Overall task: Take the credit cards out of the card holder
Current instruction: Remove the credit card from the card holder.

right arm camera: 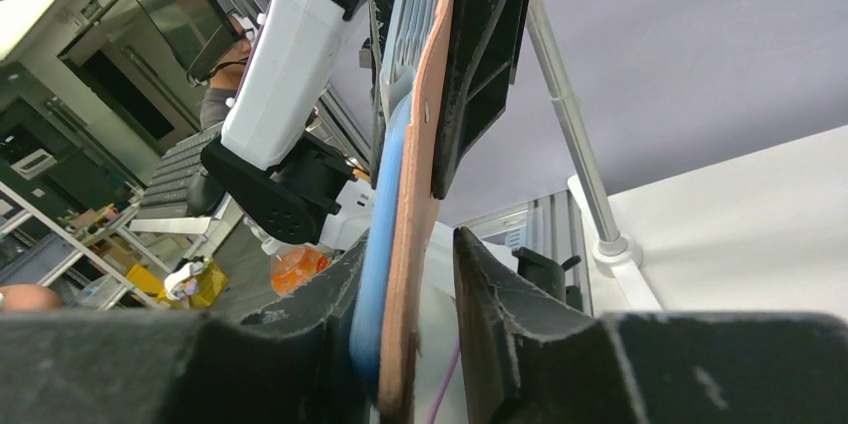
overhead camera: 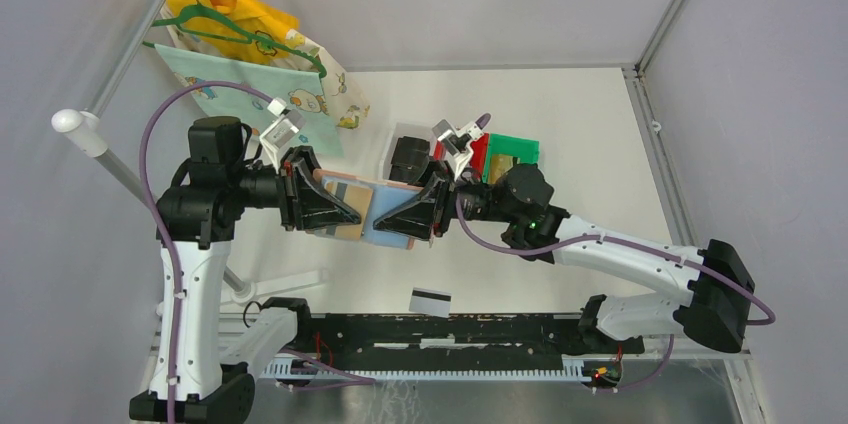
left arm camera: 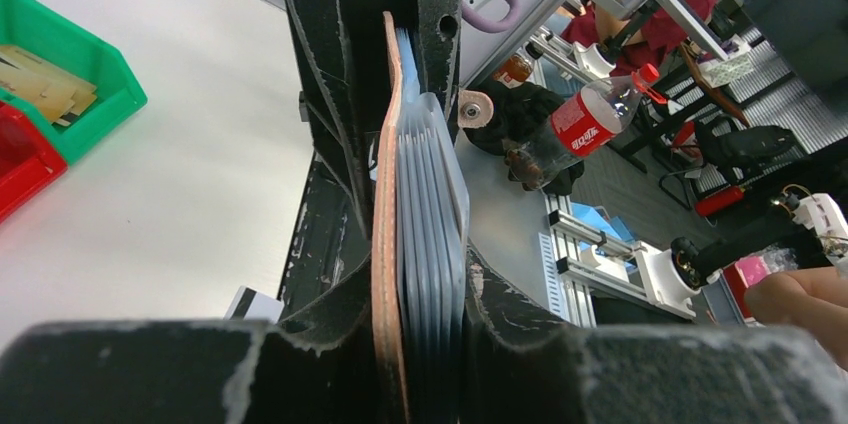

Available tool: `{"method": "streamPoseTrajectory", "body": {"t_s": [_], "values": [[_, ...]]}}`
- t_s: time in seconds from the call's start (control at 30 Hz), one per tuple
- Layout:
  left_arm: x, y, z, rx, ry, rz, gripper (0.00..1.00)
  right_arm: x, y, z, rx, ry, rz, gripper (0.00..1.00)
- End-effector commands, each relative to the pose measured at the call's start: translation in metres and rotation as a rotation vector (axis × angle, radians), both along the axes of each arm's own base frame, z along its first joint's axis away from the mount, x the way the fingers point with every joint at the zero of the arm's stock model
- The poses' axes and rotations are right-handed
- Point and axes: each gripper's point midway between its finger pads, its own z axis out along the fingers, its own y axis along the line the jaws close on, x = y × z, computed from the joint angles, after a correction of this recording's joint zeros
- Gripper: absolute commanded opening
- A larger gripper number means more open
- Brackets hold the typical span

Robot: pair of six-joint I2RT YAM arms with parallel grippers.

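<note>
While the left gripper [overhead camera: 345, 212] and right gripper [overhead camera: 398, 219] each clamp one end of the open holder [overhead camera: 372, 206] above the table [overhead camera: 580, 144], its thin tan leather backs glossy clear sleeves [left arm camera: 430, 234] and a blue pocket [right arm camera: 372, 284]. One flat white black-striped card [overhead camera: 430, 301] lies near the table's front edge.

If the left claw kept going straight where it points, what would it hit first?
Probably the right gripper, facing it across the card holder that the left gripper also clamps.
</note>
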Motion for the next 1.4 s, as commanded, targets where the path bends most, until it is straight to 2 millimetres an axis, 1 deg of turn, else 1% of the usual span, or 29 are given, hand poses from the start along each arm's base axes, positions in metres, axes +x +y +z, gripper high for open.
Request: {"method": "streamPoseTrajectory", "body": {"t_s": [0.0, 0.07, 0.13, 0.2, 0.3, 0.43, 0.5, 0.7, 0.8, 0.83, 0.93, 0.97, 1.03, 1.07, 1.17, 1.2, 1.3, 1.37], "values": [[-0.015, 0.0, 0.019, -0.038, -0.031, -0.051, 0.02, -0.005, -0.009, 0.031, 0.106, -0.036, -0.006, 0.36], [-0.009, 0.0, 0.016, -0.017, -0.033, -0.02, 0.02, -0.004, -0.008, 0.028, 0.102, -0.023, -0.006, 0.23], [-0.009, 0.0, 0.016, -0.019, -0.023, -0.022, 0.02, -0.005, -0.009, 0.027, 0.101, -0.014, -0.003, 0.13], [-0.014, 0.0, 0.017, -0.038, -0.017, -0.051, 0.02, -0.008, -0.011, 0.03, 0.115, -0.014, 0.004, 0.06], [-0.02, 0.0, 0.02, -0.061, -0.011, -0.085, 0.02, -0.016, -0.017, 0.04, 0.142, -0.031, 0.017, 0.0], [-0.015, 0.0, 0.018, -0.06, 0.007, -0.083, 0.02, -0.03, -0.024, 0.052, 0.178, -0.057, 0.051, 0.0], [-0.011, 0.0, 0.016, -0.052, 0.014, -0.072, 0.02, -0.034, -0.026, 0.054, 0.183, -0.066, 0.056, 0.0], [-0.008, 0.0, 0.014, -0.045, 0.017, -0.061, 0.08, -0.032, -0.026, 0.047, 0.165, -0.052, 0.044, 0.0], [-0.009, 0.0, 0.014, -0.047, 0.022, -0.064, 0.14, -0.033, -0.027, 0.048, 0.174, -0.051, 0.044, 0.0], [-0.009, 0.0, 0.014, -0.047, 0.021, -0.065, 0.14, -0.032, -0.026, 0.047, 0.171, -0.049, 0.041, 0.0], [-0.007, -0.001, 0.014, -0.034, 0.011, -0.046, 0.16, -0.025, -0.023, 0.04, 0.148, -0.035, 0.004, 0.0], [-0.005, -0.001, 0.013, -0.023, -0.001, -0.031, 0.2, -0.021, -0.021, 0.037, 0.138, -0.026, -0.013, 0.0], [0.003, 0.0, 0.008, 0.015, -0.032, 0.026, 0.36, -0.013, -0.017, 0.032, 0.122, -0.008, -0.045, 0.0], [0.009, 0.001, 0.004, 0.047, -0.057, 0.072, 0.42, -0.009, -0.015, 0.029, 0.113, 0.002, -0.06, 0.0], [0.025, 0.006, -0.008, 0.122, -0.103, 0.192, 0.48, -0.003, -0.01, 0.027, 0.116, 0.033, -0.072, 0.0], [0.028, 0.008, -0.011, 0.136, -0.111, 0.215, 0.5, -0.003, -0.01, 0.028, 0.121, 0.044, -0.067, 0.0], [0.032, 0.012, -0.017, 0.174, -0.15, 0.268, 0.55, 0.0, -0.007, 0.026, 0.122, 0.072, -0.067, 0.0], [0.03, 0.014, -0.019, 0.188, -0.172, 0.27, 0.58, 0.006, -0.008, 0.021, 0.11, 0.094, -0.085, 0.0]]}}
